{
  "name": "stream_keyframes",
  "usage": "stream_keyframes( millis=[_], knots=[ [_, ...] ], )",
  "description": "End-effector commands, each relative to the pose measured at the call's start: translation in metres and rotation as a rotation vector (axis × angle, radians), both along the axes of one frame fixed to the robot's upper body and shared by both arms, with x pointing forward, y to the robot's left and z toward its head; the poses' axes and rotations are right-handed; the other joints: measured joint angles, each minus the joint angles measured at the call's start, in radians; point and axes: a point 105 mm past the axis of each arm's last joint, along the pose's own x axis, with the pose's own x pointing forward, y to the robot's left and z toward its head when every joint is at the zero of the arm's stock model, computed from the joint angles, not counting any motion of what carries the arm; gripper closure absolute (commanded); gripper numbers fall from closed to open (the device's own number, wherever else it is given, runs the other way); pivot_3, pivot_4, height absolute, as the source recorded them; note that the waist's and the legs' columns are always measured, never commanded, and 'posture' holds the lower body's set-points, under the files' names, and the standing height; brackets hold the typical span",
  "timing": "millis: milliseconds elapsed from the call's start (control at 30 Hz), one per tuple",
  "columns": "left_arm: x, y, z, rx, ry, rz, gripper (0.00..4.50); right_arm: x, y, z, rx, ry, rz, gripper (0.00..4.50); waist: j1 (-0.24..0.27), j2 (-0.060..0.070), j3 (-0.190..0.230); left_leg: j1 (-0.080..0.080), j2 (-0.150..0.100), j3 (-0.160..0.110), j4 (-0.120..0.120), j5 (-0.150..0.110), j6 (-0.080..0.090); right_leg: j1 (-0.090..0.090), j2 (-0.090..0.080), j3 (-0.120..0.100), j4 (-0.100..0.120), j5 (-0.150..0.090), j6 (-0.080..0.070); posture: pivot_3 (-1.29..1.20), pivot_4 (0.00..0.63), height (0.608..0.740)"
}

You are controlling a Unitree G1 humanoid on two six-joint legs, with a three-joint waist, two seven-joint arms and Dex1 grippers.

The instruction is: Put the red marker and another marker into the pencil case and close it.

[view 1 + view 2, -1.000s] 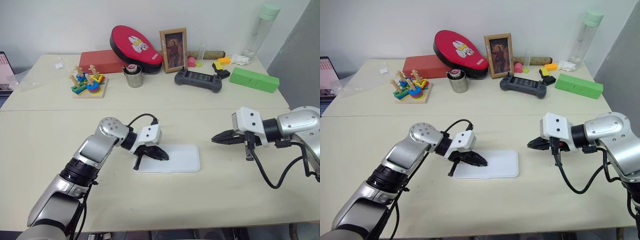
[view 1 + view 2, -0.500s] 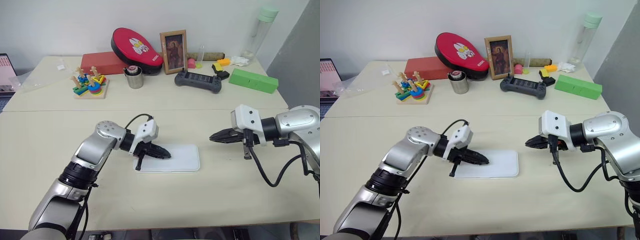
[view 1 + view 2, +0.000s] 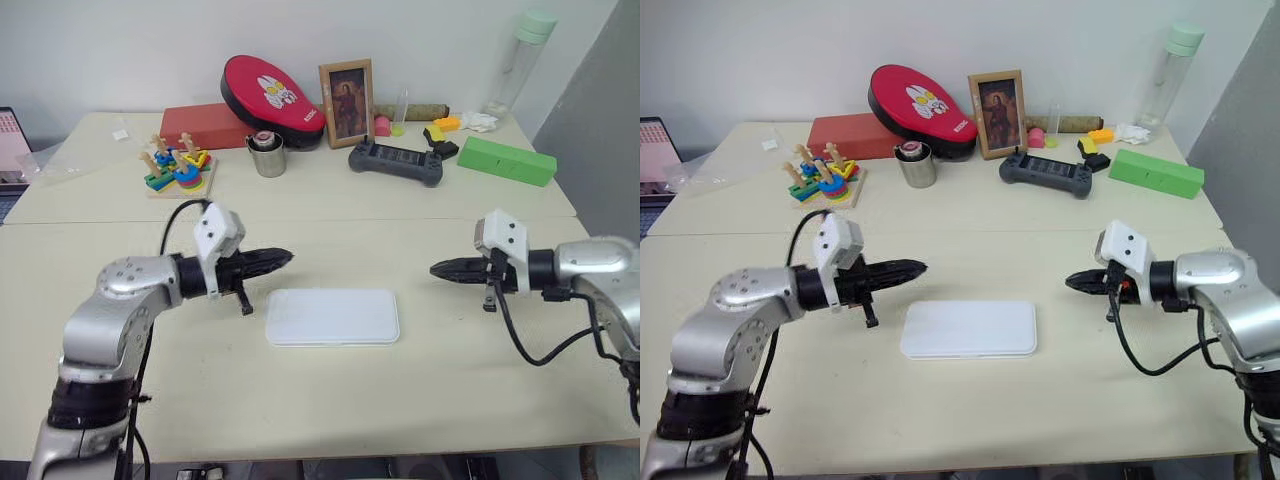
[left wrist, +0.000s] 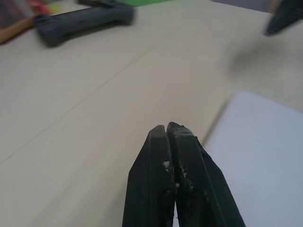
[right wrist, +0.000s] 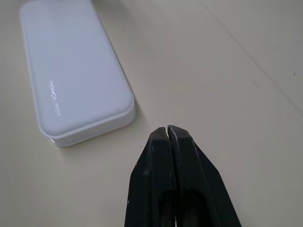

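Note:
The white pencil case (image 3: 332, 317) lies flat on the table's front half with its lid down. The red marker and the other marker are out of view. My left gripper (image 3: 286, 257) hovers shut and empty just off the case's far left corner, pointing to the right. In the left wrist view its fingertips (image 4: 166, 131) meet above the table beside the case (image 4: 265, 156). My right gripper (image 3: 436, 269) is shut and empty to the right of the case, pointing left. The right wrist view has the case (image 5: 71, 90) ahead of the closed fingertips (image 5: 166, 132).
Along the back of the table stand a wooden stacking toy (image 3: 177, 170), a red box (image 3: 205, 124), a red oval case (image 3: 272, 90), a metal cup (image 3: 267, 155), a picture frame (image 3: 347, 101), a black controller (image 3: 396, 161), a green box (image 3: 507, 159) and a bottle (image 3: 522, 62).
My left gripper has lifted off the case's left end, swung back to the left and turned level. My right gripper has sunk a little and moved slightly right. The case has stayed in place.

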Motion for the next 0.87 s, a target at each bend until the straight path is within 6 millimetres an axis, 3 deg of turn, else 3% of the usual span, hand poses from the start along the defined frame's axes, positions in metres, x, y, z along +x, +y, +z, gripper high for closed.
stream_keyframes(
  millis=[33,167,267,867],
  knots=[
    [0.000,0.021,0.013,-0.017,-0.120,0.181,4.37,0.005,-0.004,0.013,0.056,-0.070,-0.045,4.48,0.003,0.000,0.000,0.000,0.000,0.000,0.000,0.000,0.000,0.000,0.000,0.000,0.000,0.000,0.000,0.00,0.150,0.740],
    [-0.004,0.053,-0.011,-0.056,-0.104,0.415,4.37,0.009,-0.012,0.001,0.101,-0.057,-0.124,4.48,0.007,-0.001,-0.001,0.001,0.000,0.000,0.001,0.000,0.000,0.002,0.000,0.000,-0.001,0.000,0.000,0.00,0.150,0.740],
    [-0.013,0.063,-0.028,-0.085,-0.069,0.499,4.37,0.017,-0.019,-0.001,0.157,-0.079,-0.208,4.48,0.008,-0.001,-0.001,0.002,0.000,0.000,0.000,0.000,0.000,0.003,0.000,0.000,-0.002,0.000,0.000,0.00,0.150,0.740],
    [-0.030,0.065,-0.040,-0.179,-0.024,0.594,4.37,0.023,-0.036,-0.026,0.250,-0.026,-0.351,4.48,0.019,-0.001,-0.001,0.002,0.000,0.000,0.000,0.000,0.000,0.003,0.000,0.000,-0.002,0.000,0.000,0.00,0.150,0.740]
  ],
)
